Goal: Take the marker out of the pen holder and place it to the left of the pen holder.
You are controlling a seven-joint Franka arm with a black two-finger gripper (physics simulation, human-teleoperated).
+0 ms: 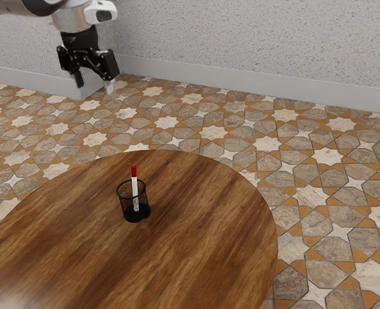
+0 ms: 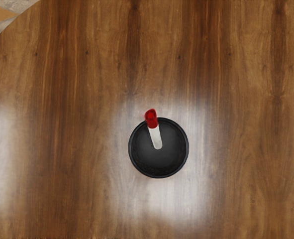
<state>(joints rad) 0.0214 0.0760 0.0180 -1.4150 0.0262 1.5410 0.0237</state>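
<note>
In the exterior view my black gripper (image 1: 94,84) hangs at the upper left, open, high above and well apart from the pen holder, with nothing between its fingers. A black mesh pen holder (image 1: 143,214) stands upright on the round wooden table. The white marker (image 1: 135,187) with a red cap leans slightly in it, cap end up, rising above the rim. From above in the wrist view, the round pen holder (image 2: 171,157) has the marker (image 2: 153,130) inside, its red cap reaching over the rim.
The wooden tabletop (image 1: 202,251) has a curved edge, with patterned floor tiles (image 1: 331,193) beyond it. A speckled wall (image 1: 254,38) with a pale baseboard stands behind. Wood grain and bright reflections cover the tabletop (image 2: 62,99) around the holder in the wrist view.
</note>
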